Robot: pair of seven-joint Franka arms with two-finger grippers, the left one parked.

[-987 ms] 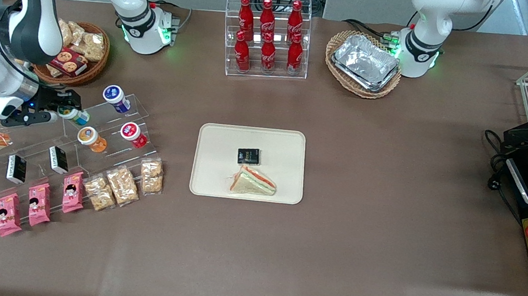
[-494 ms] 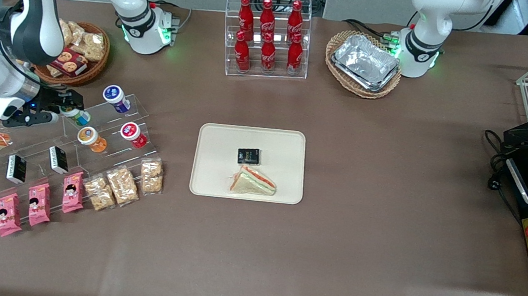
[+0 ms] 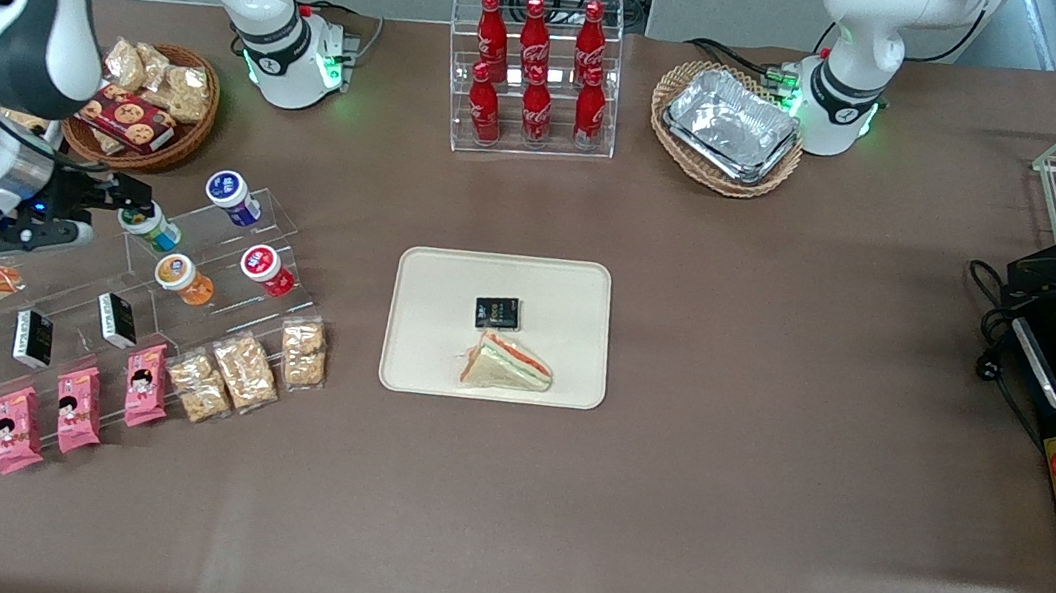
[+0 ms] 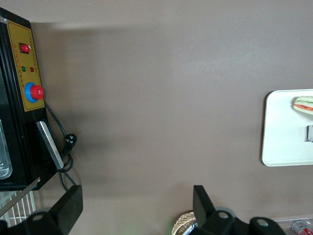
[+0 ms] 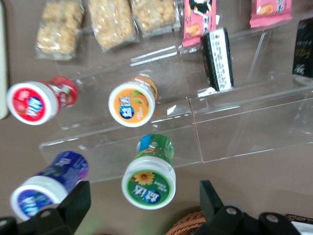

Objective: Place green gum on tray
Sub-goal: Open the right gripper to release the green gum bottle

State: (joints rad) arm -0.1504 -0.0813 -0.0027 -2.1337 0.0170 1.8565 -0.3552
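Note:
The green gum lies on the upper step of a clear acrylic shelf, toward the working arm's end of the table. In the right wrist view its green-and-white lid faces the camera. My right gripper is open and empty, beside the gum's lid end. In the wrist view the gripper has its fingers wide on either side of the lid, not touching it. The cream tray lies at the table's middle, holding a sandwich and a black pack.
The blue-lidded bottle, red bottle and orange bottle lie on the same shelf beside the green gum. A wicker basket of snacks stands close by. Snack packs lie nearer the camera.
My gripper has risen a little and opened wider beside the green gum. The gum's lid, partly covered before, is still partly covered. The gum stays on the shelf.

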